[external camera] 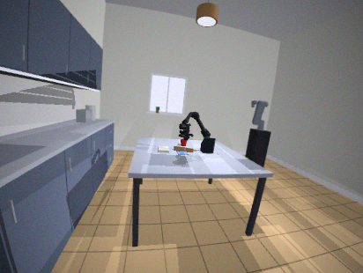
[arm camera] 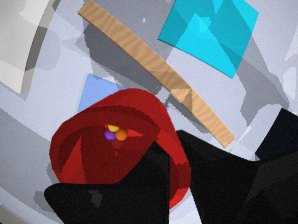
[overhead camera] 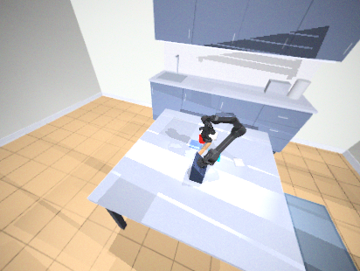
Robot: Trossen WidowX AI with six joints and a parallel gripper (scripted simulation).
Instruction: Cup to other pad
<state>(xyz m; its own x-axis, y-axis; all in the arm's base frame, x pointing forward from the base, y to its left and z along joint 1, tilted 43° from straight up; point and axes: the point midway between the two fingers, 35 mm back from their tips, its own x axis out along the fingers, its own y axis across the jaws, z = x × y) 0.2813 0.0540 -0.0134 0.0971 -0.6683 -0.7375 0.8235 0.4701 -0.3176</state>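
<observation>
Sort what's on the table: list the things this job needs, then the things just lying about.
Needed: red cup gripped in the hand; marbles inside it; pale blue pad beneath; cyan pad beyond the strip.

Lying about: wooden strip; white sheet.

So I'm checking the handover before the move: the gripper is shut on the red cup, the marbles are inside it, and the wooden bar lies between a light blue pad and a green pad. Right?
One thing is off: the far pad is cyan, not green, as the wrist view shows. The rest holds: the gripper is shut on the red cup, the marbles sit inside it, and the wooden bar lies between the light blue pad and the cyan one.
</observation>
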